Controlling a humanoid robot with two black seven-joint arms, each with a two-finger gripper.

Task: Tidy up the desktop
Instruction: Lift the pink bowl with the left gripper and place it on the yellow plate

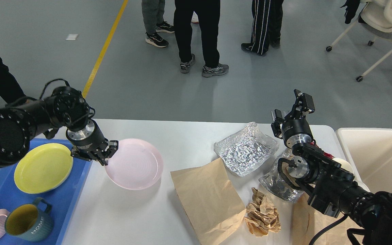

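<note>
Green mug [28, 220] reads HOME | left jaws [104, 153] grip pink plate [135, 163] | right jaws [293, 109] wide, empty

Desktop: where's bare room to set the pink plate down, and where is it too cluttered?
The desktop is bare along the far edge between the pink plate and the foil sheet, and in front of the plate, between the blue tray and the brown paper bag. The right side is crowded: foil, crumpled paper, plastic wrapper.
</note>
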